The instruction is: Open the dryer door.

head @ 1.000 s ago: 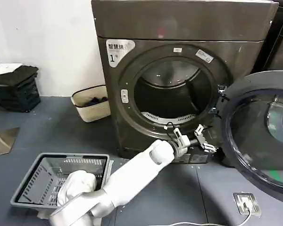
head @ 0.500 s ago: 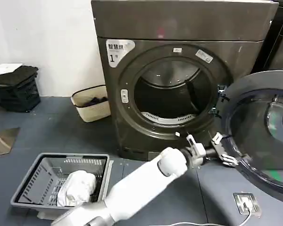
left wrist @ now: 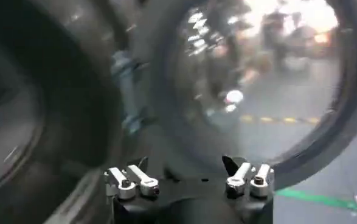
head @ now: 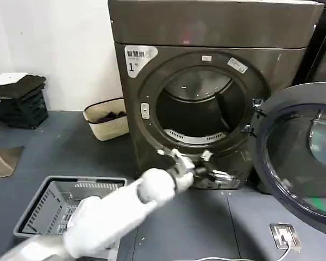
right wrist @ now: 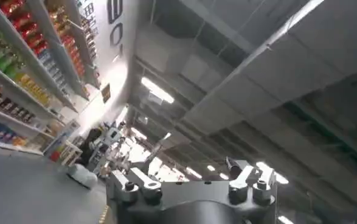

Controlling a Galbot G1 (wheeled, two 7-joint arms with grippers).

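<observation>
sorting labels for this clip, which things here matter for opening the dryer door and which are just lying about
Job:
- door, already swung open to the right
- dryer, drum exposed
- left end effector, open, low in front of the dryer

Lying about:
- grey basket with white cloth
- beige bin
- black crate
- floor plug

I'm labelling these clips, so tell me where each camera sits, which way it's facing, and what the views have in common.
Head view: on the robot's head, looking forward and down at the dryer with its door swung open; the left arm and left gripper show.
Left wrist view: on the left wrist, facing the open door's glass; the open left gripper shows.
Right wrist view: on the right wrist, pointing up at a ceiling; the open right gripper shows.
Shared: head and left wrist views both show the door and left gripper.
</observation>
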